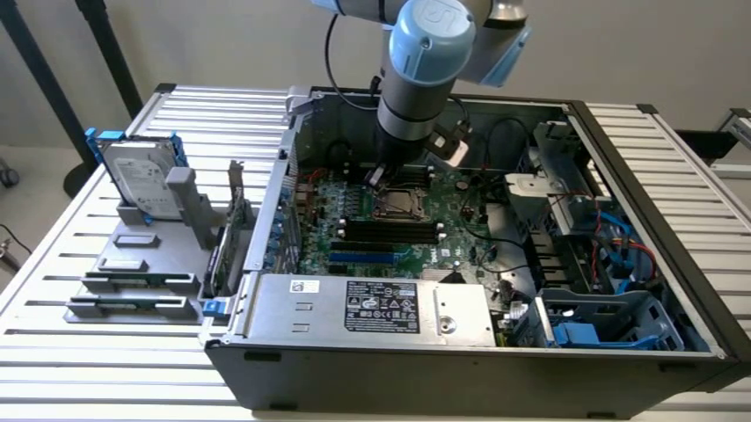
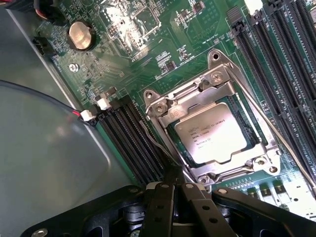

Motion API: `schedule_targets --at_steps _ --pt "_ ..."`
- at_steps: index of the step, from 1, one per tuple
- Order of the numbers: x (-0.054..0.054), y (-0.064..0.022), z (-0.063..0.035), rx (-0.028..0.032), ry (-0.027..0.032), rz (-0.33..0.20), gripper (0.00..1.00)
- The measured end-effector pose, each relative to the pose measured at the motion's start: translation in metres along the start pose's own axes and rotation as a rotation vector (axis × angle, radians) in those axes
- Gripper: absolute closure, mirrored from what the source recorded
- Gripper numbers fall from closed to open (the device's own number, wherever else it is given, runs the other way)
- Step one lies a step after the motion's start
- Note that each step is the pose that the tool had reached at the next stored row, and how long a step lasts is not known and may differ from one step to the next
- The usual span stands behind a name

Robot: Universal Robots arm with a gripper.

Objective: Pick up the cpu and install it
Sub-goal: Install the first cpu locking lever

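Fingers of the black metal gripper [image 2: 174,197] sit pressed together at the near edge of our wrist view, holding nothing, just short of the socket. Beyond them we see the cpu [image 2: 211,133], a flat square chip with a dull silver lid and fine printed lettering, already lying inside the bright steel socket frame [image 2: 163,106], seated level so its edges sit within the frame's opening. A thin wire lever [image 2: 276,133] runs along the frame's side. Long black memory slots [image 2: 133,143] flank the socket on the glossy green motherboard [image 2: 163,54], and a round silver coin battery [image 2: 80,35] lies farther off, toward eleven o'clock from the chip. In the exterior view, the grey-and-blue arm [image 1: 423,70] reaches down at a tilt into the open dark steel computer case [image 1: 634,158], over the socket.
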State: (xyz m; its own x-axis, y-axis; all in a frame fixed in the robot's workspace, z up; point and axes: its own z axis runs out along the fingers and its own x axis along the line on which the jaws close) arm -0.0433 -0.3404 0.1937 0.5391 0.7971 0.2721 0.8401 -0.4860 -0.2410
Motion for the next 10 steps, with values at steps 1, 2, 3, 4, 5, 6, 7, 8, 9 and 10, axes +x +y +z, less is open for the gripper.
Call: schedule_targets --at_steps 1,2,3,4,5,6,7,8,9,10 --pt "0.0001 -0.0001 0.0001 -0.0003 -0.0006 0.0 0.89" --pt "0.0002 -0.0001 0.0001 -0.0008 -0.0012 0.0 0.89" --pt "0.0002 -0.0001 0.0001 -0.0012 -0.002 0.0 0.89" --pt "0.0003 -0.0002 0.0001 -0.0018 -0.0029 0.0 0.89" --pt "0.0004 -0.0002 0.0001 -0.0023 -0.0037 0.0 0.89" --pt "0.0005 -0.0003 0.0002 -0.0029 -0.0046 0.0 0.89" --pt "0.0005 -0.0003 0.0002 -0.0034 -0.0055 0.0 0.89" --pt "0.0006 -0.0002 0.0002 -0.004 -0.0064 0.0 0.89" --pt "0.0007 -0.0001 0.0002 -0.0046 -0.0074 0.001 0.89" --pt "0.0008 0.0 0.0002 -0.0052 -0.0083 0.001 0.89"
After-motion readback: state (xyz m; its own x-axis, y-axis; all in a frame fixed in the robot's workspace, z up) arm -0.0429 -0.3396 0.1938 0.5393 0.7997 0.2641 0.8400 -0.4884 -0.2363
